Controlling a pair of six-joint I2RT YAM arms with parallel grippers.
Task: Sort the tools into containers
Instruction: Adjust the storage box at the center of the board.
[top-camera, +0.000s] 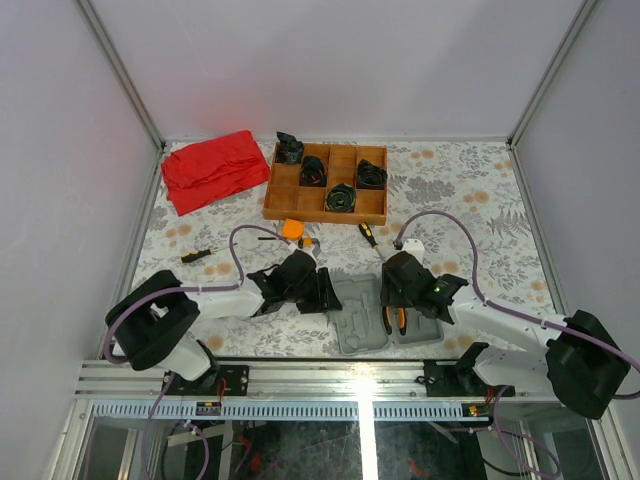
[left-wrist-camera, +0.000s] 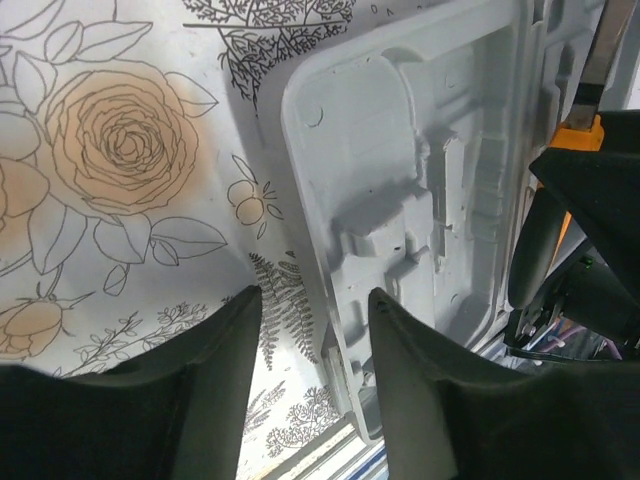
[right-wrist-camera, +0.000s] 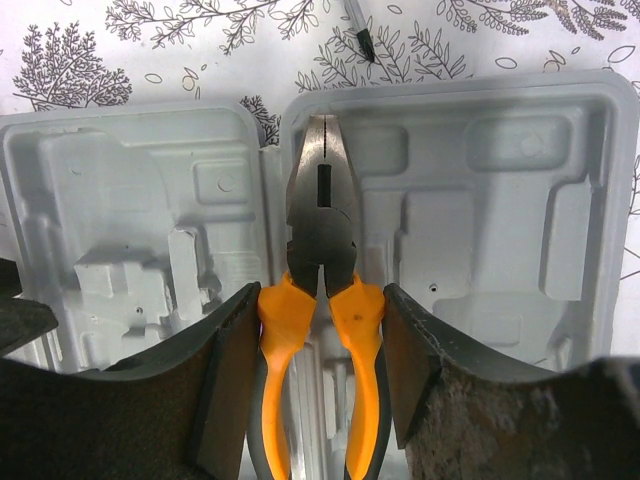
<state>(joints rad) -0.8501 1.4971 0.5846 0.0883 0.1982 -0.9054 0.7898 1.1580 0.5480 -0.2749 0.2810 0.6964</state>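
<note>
The grey hinged case (top-camera: 355, 325) lies open near the table's front edge, its moulded recesses facing up (right-wrist-camera: 480, 200). My right gripper (right-wrist-camera: 318, 295) is shut on the orange-handled pliers (right-wrist-camera: 322, 200), one finger against each handle. The dark pliers head points over the case's hinge line. In the top view this gripper (top-camera: 393, 312) hovers over the case's right half. My left gripper (left-wrist-camera: 315, 300) is open and straddles the case's left rim (left-wrist-camera: 330, 330), one finger over the cloth and one over the tray. From above, the left gripper (top-camera: 328, 290) sits at the case's left edge.
An orange tape measure (top-camera: 292, 229), a small yellow-grey piece (top-camera: 308, 243) and two screwdrivers (top-camera: 195, 256) (top-camera: 368, 234) lie loose on the flowered cloth. Behind them stand a wooden compartment tray (top-camera: 327, 213) with black coiled bundles and a red cloth (top-camera: 213, 168).
</note>
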